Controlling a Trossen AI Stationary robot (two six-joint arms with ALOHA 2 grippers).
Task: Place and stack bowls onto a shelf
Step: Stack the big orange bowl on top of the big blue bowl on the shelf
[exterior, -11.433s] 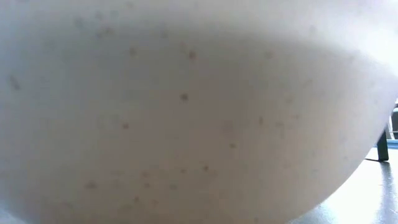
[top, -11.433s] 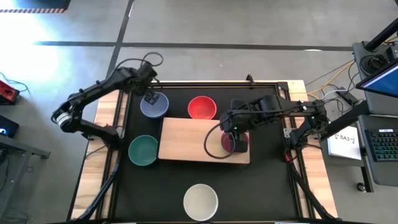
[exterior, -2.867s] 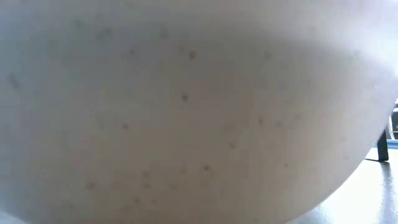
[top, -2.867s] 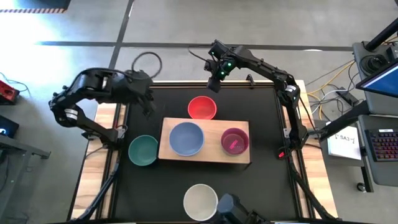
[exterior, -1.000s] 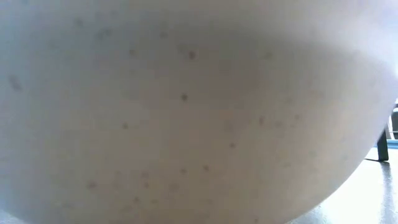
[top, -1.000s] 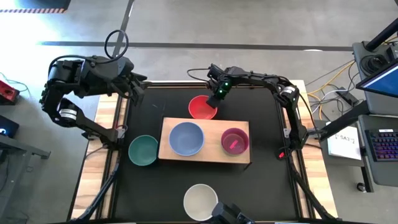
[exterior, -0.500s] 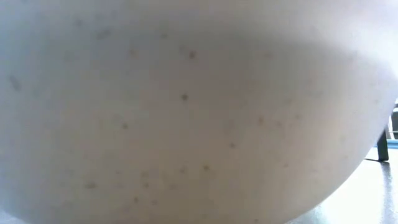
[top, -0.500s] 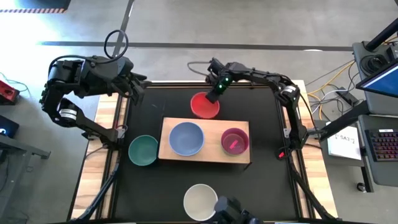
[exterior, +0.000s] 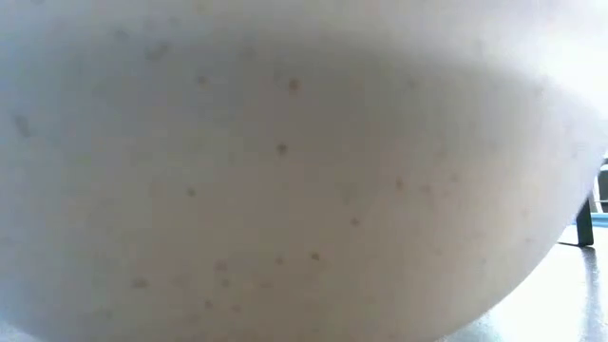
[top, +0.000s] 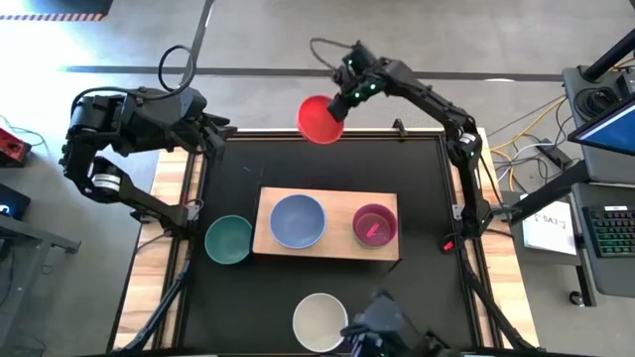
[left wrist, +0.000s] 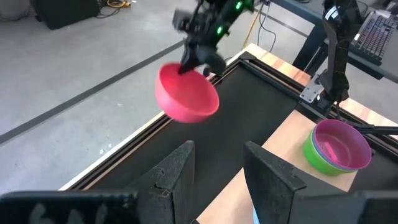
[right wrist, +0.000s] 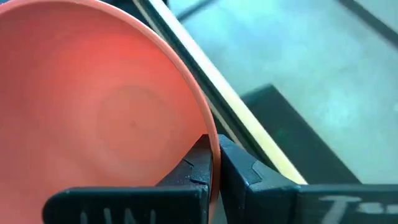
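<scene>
My right claw (top: 340, 105) pinches the red bowl (top: 319, 120) by its rim, high above the shelf (top: 335, 248); thin grip, it could slip.

This was a robotics lab or workshop. Bare grey concrete floor (top: 417, 40) filled the top of the high view; at the right edge stood a side desk with a keyboard (top: 613, 230), a monitor (top: 607, 139) and trailing cables (top: 526, 129).
</scene>
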